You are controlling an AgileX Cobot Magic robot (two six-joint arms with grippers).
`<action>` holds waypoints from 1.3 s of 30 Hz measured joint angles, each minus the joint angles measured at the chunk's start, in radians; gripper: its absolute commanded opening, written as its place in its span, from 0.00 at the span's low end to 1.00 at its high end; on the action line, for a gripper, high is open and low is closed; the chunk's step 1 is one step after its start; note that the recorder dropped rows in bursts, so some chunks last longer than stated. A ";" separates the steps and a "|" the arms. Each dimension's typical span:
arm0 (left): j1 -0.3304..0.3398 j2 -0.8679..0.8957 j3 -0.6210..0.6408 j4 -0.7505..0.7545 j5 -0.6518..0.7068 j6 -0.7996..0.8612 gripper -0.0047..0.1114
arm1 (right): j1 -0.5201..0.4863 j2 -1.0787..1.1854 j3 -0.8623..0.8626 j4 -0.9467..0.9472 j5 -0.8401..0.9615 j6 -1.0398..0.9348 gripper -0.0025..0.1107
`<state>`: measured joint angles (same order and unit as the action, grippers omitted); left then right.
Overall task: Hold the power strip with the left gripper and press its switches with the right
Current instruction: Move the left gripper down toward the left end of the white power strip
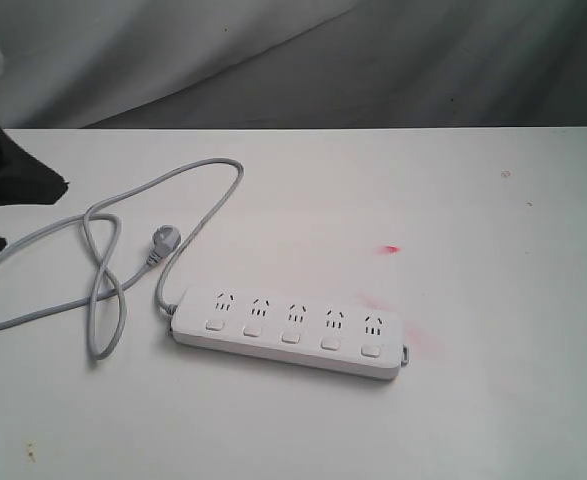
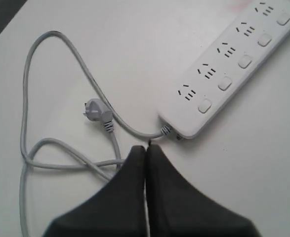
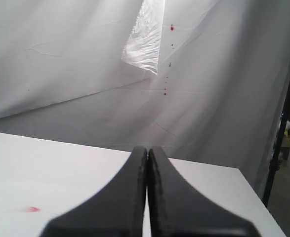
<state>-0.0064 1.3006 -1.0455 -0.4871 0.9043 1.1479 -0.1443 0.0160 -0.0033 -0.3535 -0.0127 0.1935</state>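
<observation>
The white power strip (image 1: 291,334) lies flat on the white table, its row of switches (image 1: 290,337) along the near side, one below each outlet. Its grey cord (image 1: 108,262) loops off to the left and ends in a plug (image 1: 162,241). In the left wrist view the strip (image 2: 232,66) and its switches (image 2: 225,83) lie ahead of my left gripper (image 2: 145,146), which is shut and empty, its tips above the cord (image 2: 61,160) near the strip's cord end. My right gripper (image 3: 147,148) is shut and empty, facing the backdrop; the strip is out of that view.
Part of the black left arm (image 1: 3,185) shows at the left edge of the exterior view. Red marks (image 1: 391,249) stain the table by the strip. A grey cloth backdrop (image 1: 373,60) hangs behind the table's far edge. The table's right corner (image 3: 236,170) drops off.
</observation>
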 measured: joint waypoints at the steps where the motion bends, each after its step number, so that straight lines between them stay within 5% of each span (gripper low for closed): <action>1: 0.000 0.037 -0.013 -0.008 0.000 0.027 0.04 | 0.000 0.000 0.000 0.000 0.000 0.000 0.02; 10: 0.000 0.251 -0.023 -0.134 -0.013 0.431 0.05 | 0.000 0.000 0.000 0.000 0.000 0.000 0.02; 24: 0.000 0.445 -0.023 -0.232 -0.013 0.631 0.07 | 0.000 0.000 0.000 0.000 0.000 0.000 0.02; 34: 0.000 0.451 -0.023 -0.298 -0.013 0.671 0.64 | 0.000 0.000 0.000 0.000 0.000 0.000 0.02; 39: 0.000 0.451 -0.023 -0.311 -0.013 0.721 0.71 | 0.000 0.000 0.000 0.000 0.000 0.000 0.02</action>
<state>-0.0064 1.7520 -1.0681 -0.7985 0.8911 1.8686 -0.1443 0.0160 -0.0033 -0.3535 -0.0127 0.1935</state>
